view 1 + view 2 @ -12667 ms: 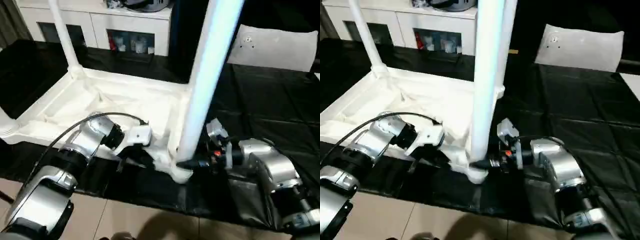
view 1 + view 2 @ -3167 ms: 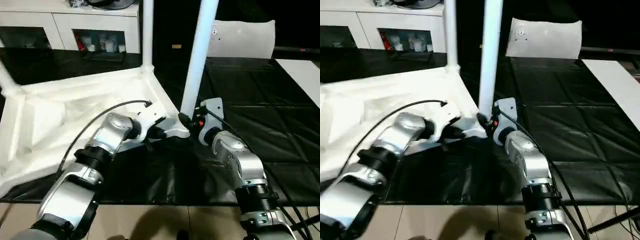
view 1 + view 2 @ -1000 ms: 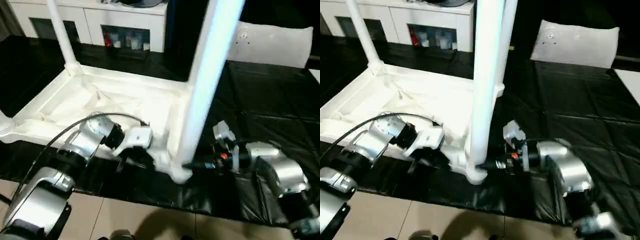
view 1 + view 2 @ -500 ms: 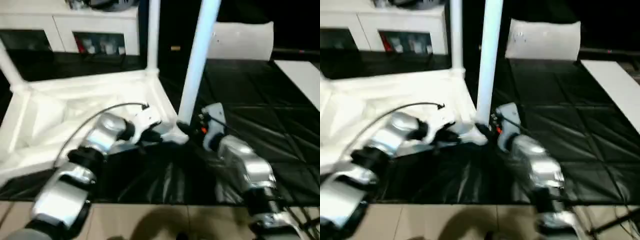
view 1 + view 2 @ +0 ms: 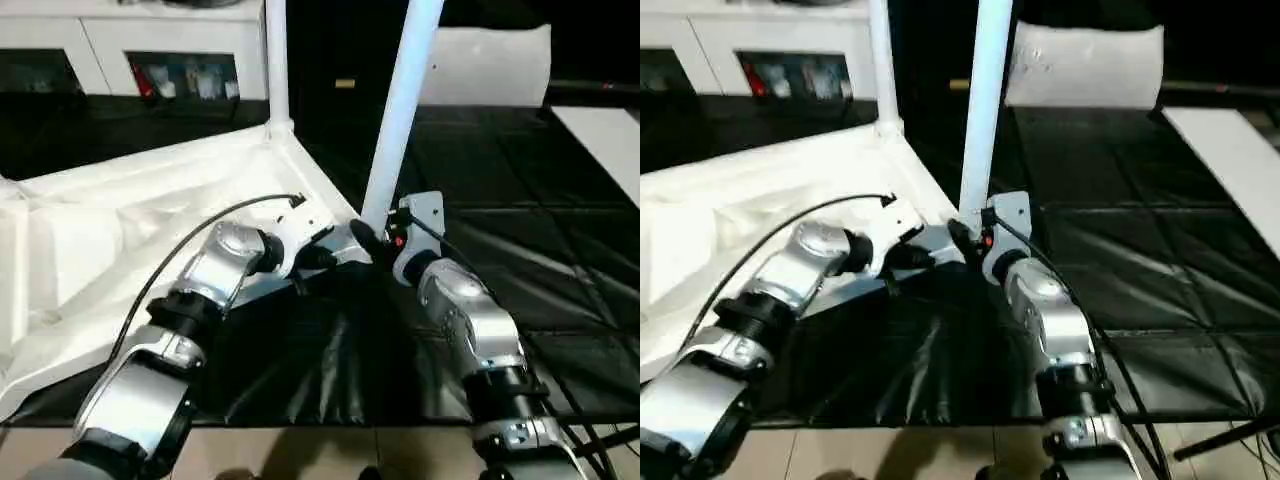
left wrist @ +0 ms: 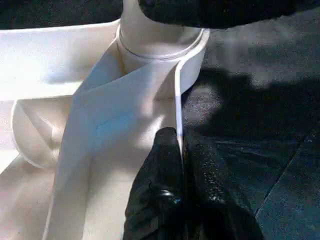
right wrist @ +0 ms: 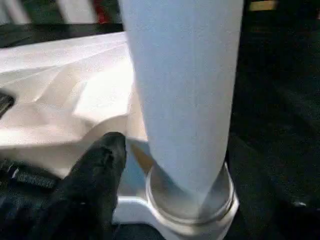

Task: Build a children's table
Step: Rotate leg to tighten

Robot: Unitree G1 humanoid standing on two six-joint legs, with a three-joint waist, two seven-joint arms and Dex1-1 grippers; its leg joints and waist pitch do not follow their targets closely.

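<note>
black-covered work table [image 5: 560, 230] | white cabinet with glass doors [image 5: 130, 50] behind | white panel [image 5: 490, 65] far side

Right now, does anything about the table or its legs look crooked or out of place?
Nothing stands out. The children's table lies upside down on the black work table, and the near leg stands upright in its corner socket.

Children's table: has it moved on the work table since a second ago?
Yes. The children's table swung round: its near corner sits farther from the front edge of the black work table.
</note>
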